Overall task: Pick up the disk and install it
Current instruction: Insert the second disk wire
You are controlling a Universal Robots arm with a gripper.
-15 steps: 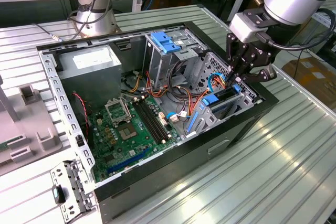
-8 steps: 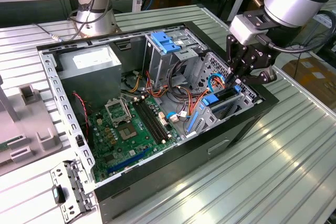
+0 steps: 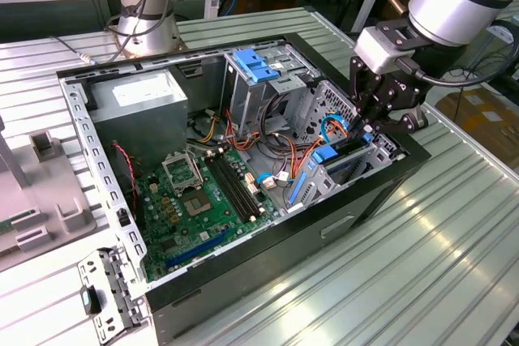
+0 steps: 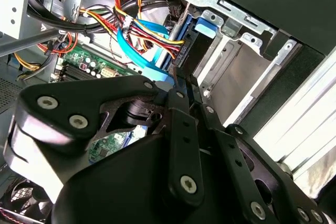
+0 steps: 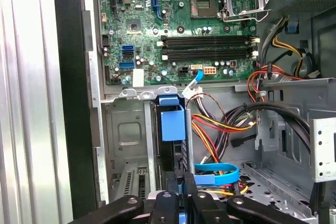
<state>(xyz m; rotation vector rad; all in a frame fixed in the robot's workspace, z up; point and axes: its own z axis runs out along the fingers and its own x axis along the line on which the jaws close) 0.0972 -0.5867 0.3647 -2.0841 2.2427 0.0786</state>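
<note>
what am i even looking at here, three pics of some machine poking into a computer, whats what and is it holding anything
It is a robot arm with a two-fingered gripper reaching into an open computer case that lies on its side on a ribbed metal table.

The exterior view comes from a camera off the arm and takes in the whole scene. The two wrist views come from cameras riding on the arm, looking down past the black fingers.

Inside the case are the green motherboard, a grey power supply box and bundles of coloured cables.

The gripper is shut on the disk, a black drive with blue rails and a blue tab, held upright in a metal bay at the case's edge. How far in it sits cannot be told.
</note>
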